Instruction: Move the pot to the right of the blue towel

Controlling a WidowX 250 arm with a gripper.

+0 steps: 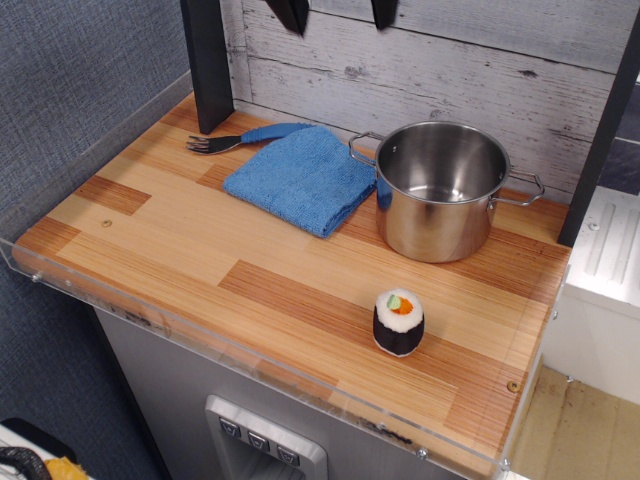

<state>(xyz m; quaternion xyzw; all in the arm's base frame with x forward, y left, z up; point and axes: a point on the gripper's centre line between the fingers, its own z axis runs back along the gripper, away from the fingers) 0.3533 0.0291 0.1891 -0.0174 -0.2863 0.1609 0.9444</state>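
The shiny steel pot (442, 190) stands upright at the back right of the wooden counter, its left side touching the right edge of the blue towel (303, 177). It has two wire loop handles and no lid. The towel lies flat, folded, left of the pot. My gripper (337, 12) is high up at the top edge of the view, well above the towel and pot. Only its two black fingertips (293, 14) show, spread apart with nothing between them.
A fork with a blue handle (240, 138) lies behind the towel at the back left. A toy sushi roll (398, 321) stands in front of the pot. A black post (207, 62) rises at the back left. A clear plastic lip (250, 345) runs along the counter's edges.
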